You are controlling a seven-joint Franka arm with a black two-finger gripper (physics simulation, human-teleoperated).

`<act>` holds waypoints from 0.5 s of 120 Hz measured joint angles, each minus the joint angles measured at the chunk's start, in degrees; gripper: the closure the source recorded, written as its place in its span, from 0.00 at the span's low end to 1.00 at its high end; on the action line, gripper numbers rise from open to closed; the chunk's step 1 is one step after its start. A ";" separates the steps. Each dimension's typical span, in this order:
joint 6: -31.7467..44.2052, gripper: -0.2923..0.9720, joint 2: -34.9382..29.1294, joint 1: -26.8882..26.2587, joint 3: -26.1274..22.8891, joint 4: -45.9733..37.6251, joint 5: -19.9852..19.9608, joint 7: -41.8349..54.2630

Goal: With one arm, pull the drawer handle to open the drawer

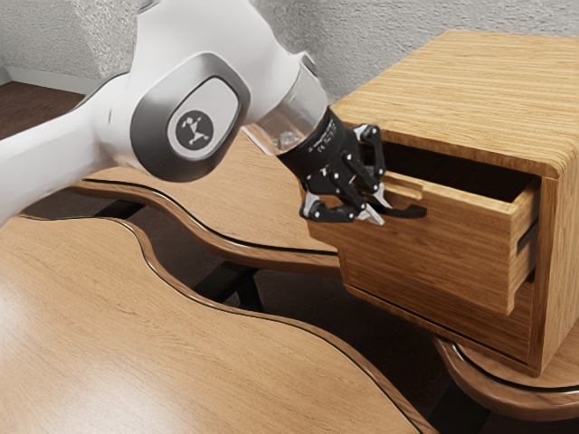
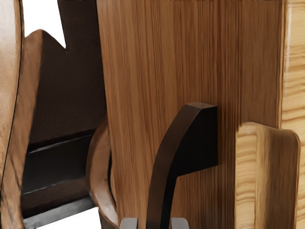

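One gripper (image 1: 349, 211), lettering illegible, tight around handle (image 1: 407, 210)

Wavy-edged wood table (image 1: 118, 344), made of several curved panels with dark edges and dark gaps between them. A wooden cabinet (image 1: 479, 90) stands on the rounded panel at the exterior view's right, base flat on it.

Wavy-edged wooden tabletop (image 1: 109, 344) nearest, trimmed in dark edging. Second like it (image 1: 240, 194) just behind, across a narrow gap over black framing (image 1: 222, 282). Rounded third (image 1: 507, 391) at the exterior view's lower right. Rough grey wall (image 1: 54, 36) behind; dark brown floor (image 1: 27, 101).
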 joint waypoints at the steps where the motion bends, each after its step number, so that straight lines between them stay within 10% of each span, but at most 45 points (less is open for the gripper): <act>1: 0.00 0.80 -0.11 -0.02 0.01 -0.10 0.00 0.01; 60: 0.11 0.79 -7.41 1.64 -1.42 -7.06 0.44 0.55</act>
